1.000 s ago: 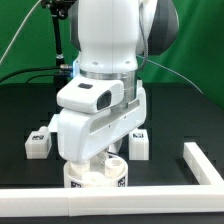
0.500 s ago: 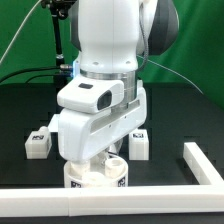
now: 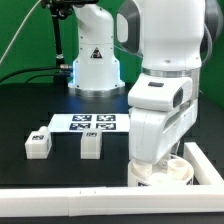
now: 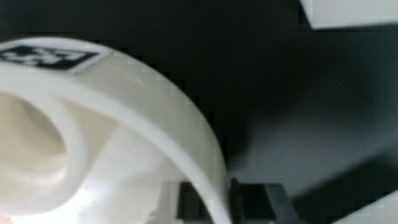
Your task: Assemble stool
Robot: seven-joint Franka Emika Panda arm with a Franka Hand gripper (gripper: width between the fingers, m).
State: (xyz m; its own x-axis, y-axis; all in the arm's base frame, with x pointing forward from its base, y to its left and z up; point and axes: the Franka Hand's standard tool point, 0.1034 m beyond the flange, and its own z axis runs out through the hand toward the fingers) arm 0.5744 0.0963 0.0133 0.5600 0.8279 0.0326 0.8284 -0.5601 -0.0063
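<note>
Pinching seat [image 4: 125, 120] rim, tool [image 4: 224, 205] closed on it (beside the white bar [image 3: 206, 162])

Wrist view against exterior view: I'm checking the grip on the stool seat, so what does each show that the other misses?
Only the wrist view: the rim of the seat passing between the fingers of the claw, and a tag on the seat. Only the exterior view: two loose legs, the marker board behind them, and the arm hiding the grip. Both: the seat and the black table.
</note>
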